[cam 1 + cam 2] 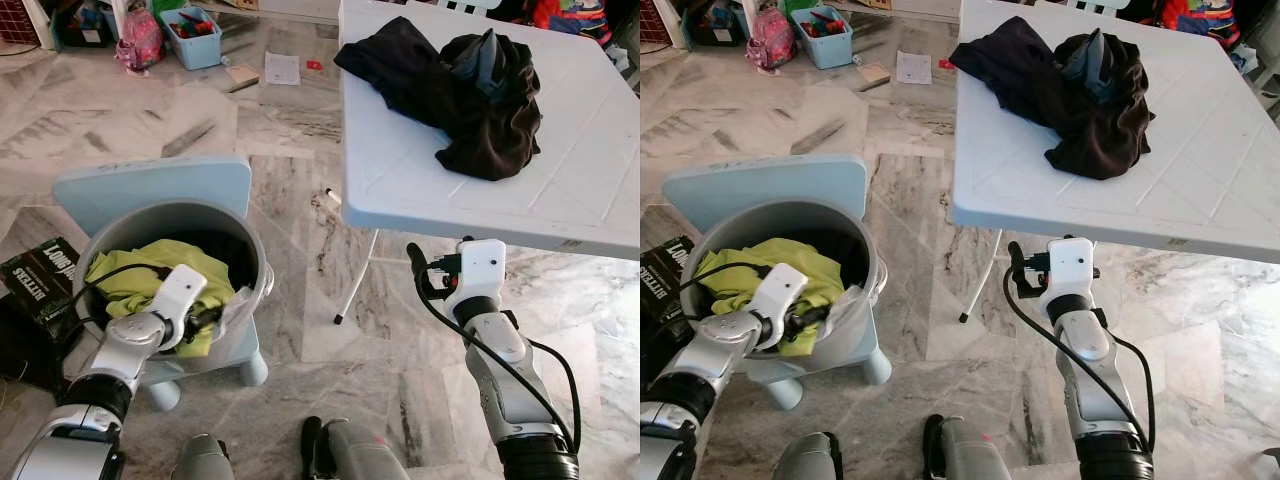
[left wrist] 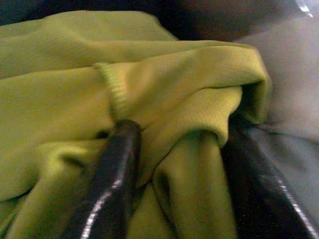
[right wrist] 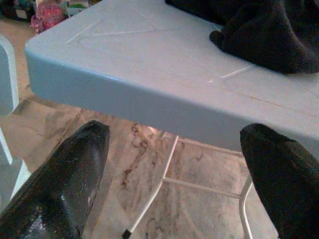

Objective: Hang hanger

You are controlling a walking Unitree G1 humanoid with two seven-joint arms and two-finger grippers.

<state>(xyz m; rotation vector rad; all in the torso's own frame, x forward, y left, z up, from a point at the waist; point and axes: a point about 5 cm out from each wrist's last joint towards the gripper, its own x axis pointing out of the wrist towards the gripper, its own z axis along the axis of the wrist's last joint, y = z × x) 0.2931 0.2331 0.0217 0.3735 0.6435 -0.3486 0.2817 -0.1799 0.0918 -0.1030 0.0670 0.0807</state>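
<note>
Robot's lower body (image 1: pixel 345 452): at the bottom middle of the head views, between the two silver arms.
Floor (image 1: pixel 300 130): grey-veined marble, carrying everything else.
Table (image 1: pixel 420 170): white folding table on thin white legs, to the robot's right and ahead; its near left corner points toward the bucket.
Stool (image 1: pixel 150 185): pale blue plastic, to the robot's left, with the bucket standing on it.
Dark clothes (image 1: pixel 470 90): a crumpled black heap with a grey-blue piece on top, spread from the table's far left corner toward its middle, well back from the near edge.
Bucket (image 1: pixel 255 250): grey and round, at the stool's front edge, holding clothes.
Yellow-green garment (image 1: pixel 130 275): bunched on top inside the bucket, over something dark.
Black box (image 1: pixel 40 275): printed with white lettering, on the floor just left of the stool.
Blue bin (image 1: pixel 192 38), pink bag (image 1: pixel 140 40) and sheet of paper (image 1: pixel 282 68): far off on the floor.
Left gripper (image 2: pixel 184 149): inside the bucket, fingers (image 2: pixel 114 174) spread, with a fold of the yellow-green garment between them.
Right gripper (image 3: pixel 174 144): just before and below the table's near edge, spread wide, holding nothing.
Hanger: its place cannot be told.
</note>
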